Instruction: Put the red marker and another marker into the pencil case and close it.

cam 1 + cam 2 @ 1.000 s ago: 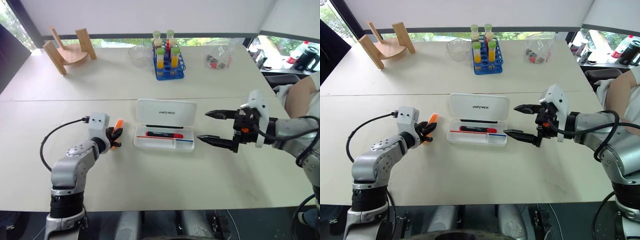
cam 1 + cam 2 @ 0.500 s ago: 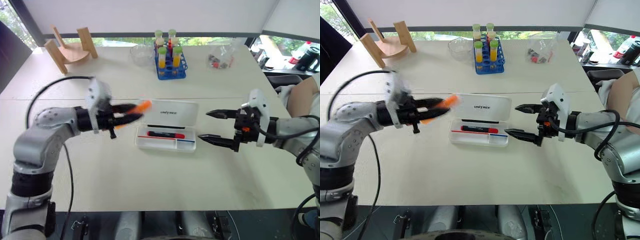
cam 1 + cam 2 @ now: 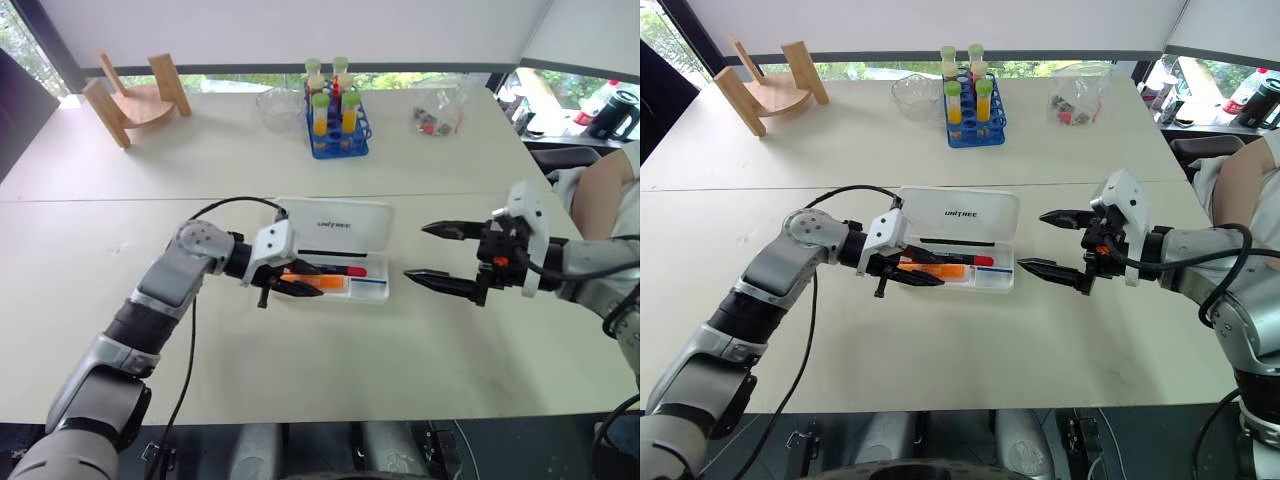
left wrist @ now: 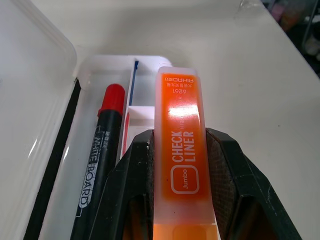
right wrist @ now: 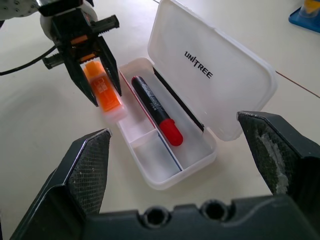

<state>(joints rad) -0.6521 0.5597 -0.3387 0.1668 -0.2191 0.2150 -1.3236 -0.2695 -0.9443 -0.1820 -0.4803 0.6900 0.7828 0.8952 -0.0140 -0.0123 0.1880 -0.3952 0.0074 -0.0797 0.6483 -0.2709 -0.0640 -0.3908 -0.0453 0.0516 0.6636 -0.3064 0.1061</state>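
Observation:
The white pencil case (image 3: 336, 221) lies open at the table's middle, its lid tipped back. The red marker (image 5: 155, 107), black-barrelled with a red cap, lies in the tray. My left gripper (image 3: 305, 282) reaches in from the left and is shut on the other marker (image 4: 182, 150), a short, thick orange one. It holds this marker level, just over the near side of the tray, alongside the red marker. My right gripper (image 3: 417, 250) hovers to the right of the case, wide open and holding nothing.
At the back stand a blue rack of test tubes (image 3: 338, 135), a glass bowl (image 3: 280, 108), a clear bag (image 3: 440, 115) and a wooden stand (image 3: 140, 95). A person's arm (image 3: 610, 195) shows at the right edge. A thin blue strip runs along the tray's divider.
My left arm has swung right with the orange marker, from the table left of the case to over its tray, and the wrist has rolled. The right gripper has kept still.

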